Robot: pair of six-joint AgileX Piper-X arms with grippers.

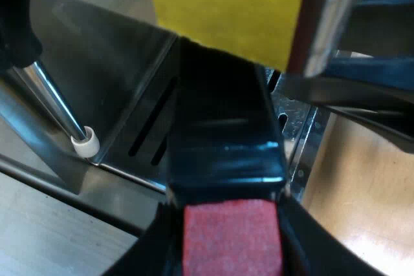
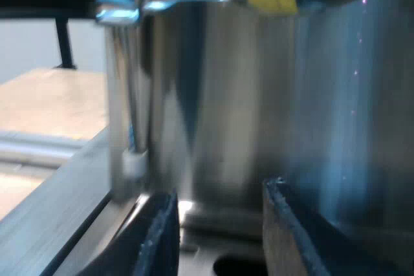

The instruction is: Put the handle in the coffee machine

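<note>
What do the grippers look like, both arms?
Left gripper: two plain black fingers, smooth with a slight sheen, seen either side of the handle's red end. Right gripper: two black fingers, flat slabs with paler, worn-looking edges. No markings visible on either.

The handle sits between the fingers of the left end effector, which hold its end. It sticks out over the drip tray of the espresso machine. The steam pipe hangs near it, tip down by the tray. The machine stands on the counter. The right end effector, fingers apart, is close before the machine's wall.
</note>
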